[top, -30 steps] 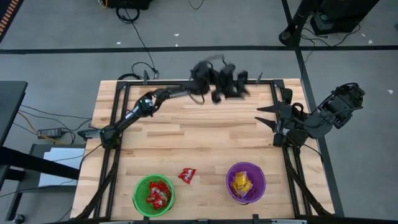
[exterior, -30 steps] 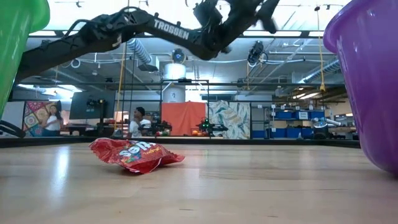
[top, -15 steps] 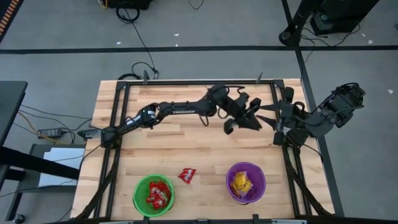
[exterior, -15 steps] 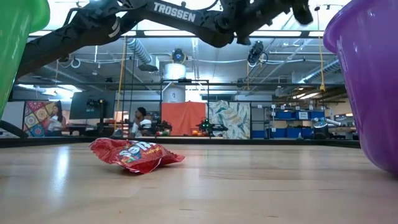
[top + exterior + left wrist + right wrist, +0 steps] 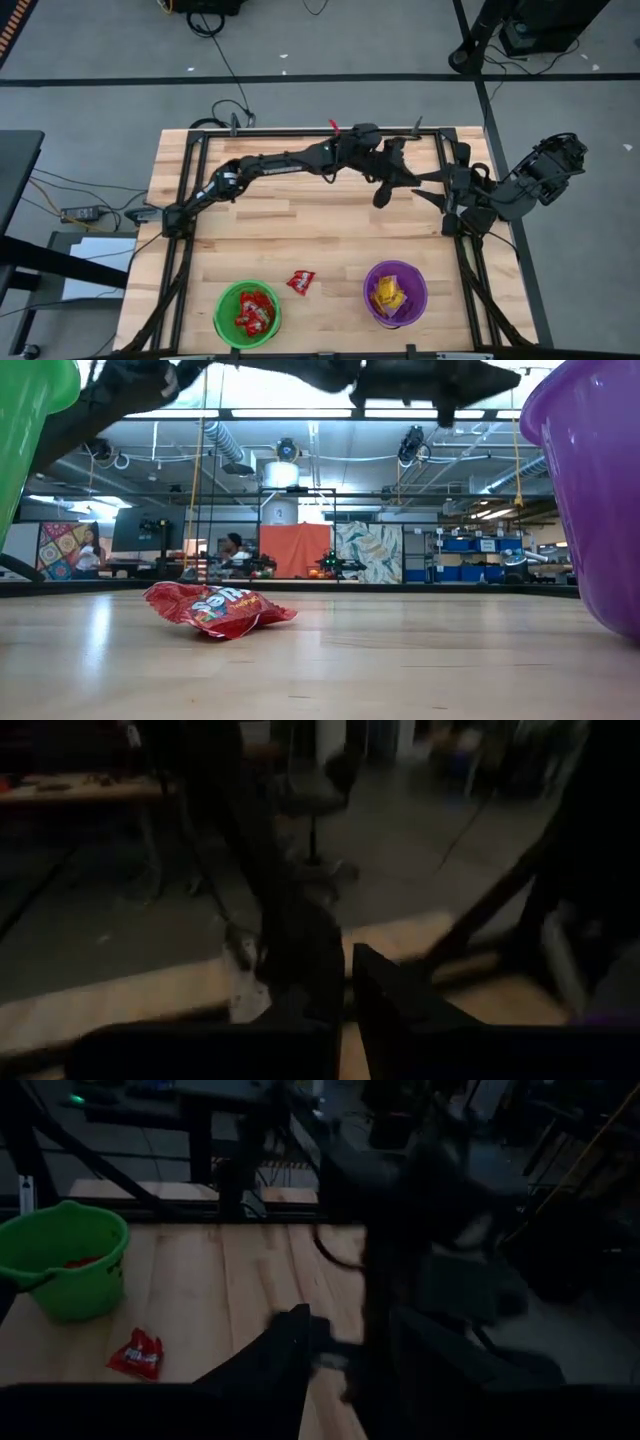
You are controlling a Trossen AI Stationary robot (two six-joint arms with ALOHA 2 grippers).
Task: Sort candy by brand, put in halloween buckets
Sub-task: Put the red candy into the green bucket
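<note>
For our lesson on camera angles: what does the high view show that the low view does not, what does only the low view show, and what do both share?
Only the high view shows inside the buckets: red candy in the green bucket, yellow candy in the purple bucket, plus the right gripper at the table's right edge. Only the low view shows the room behind, with people in it. Both show the loose red packet lying on the table between the buckets.

Grey floor (image 5: 330,40) (cables trailing) around wooden table (image 5: 330,240).
</note>
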